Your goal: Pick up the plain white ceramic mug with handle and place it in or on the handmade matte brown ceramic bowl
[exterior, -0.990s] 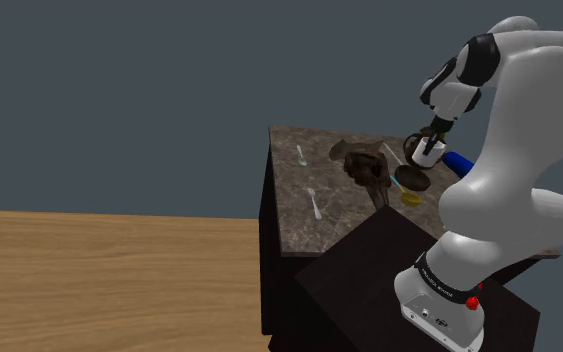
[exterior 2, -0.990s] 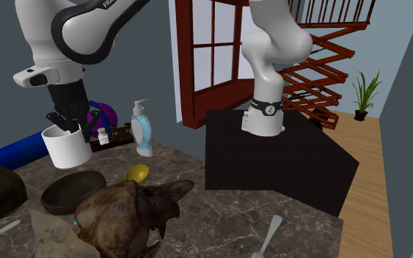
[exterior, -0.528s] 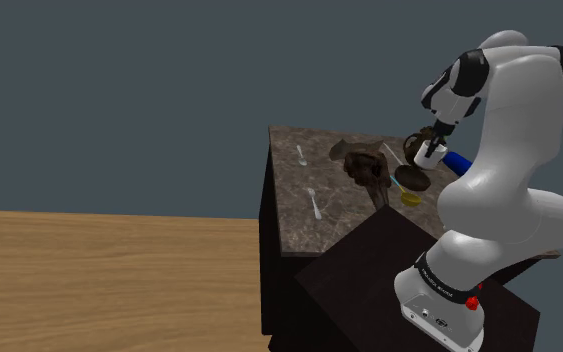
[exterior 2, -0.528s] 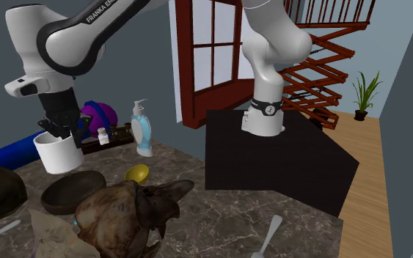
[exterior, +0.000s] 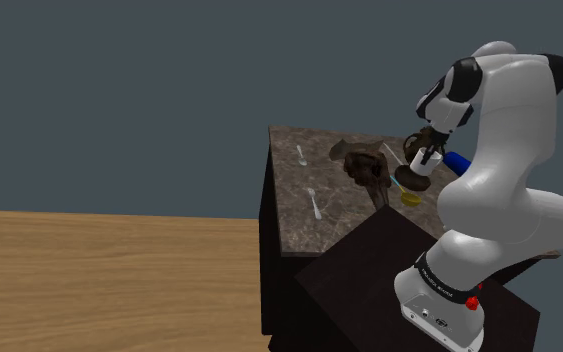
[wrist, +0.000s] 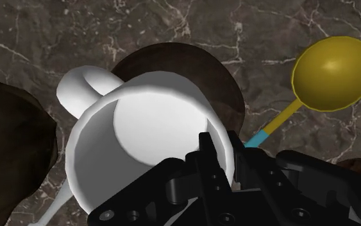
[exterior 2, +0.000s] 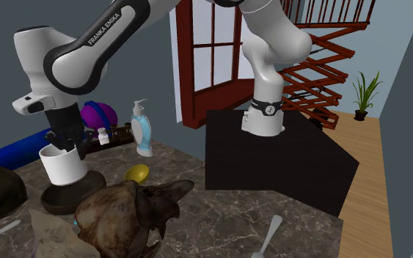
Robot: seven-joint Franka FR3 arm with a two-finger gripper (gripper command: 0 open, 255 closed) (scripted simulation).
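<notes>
Black hand (wrist: pixel 222 153) pinches the rim of the smooth white mug (wrist: pixel 140 122) over the round matte brown bowl (wrist: pixel 220 83)

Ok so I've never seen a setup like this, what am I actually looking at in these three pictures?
It is a simulated white robot arm standing on a black box stand beside a marble counter. One picture looks from beside the stand, one from across the counter, and one from a camera on the hand, looking down along its black gripper. The gripper pinches the wall of a white mug, held upright right above or just inside a brown bowl; I cannot tell if they touch. Nearby are a yellow spoon, a pump bottle and a silvery spoon.
</notes>
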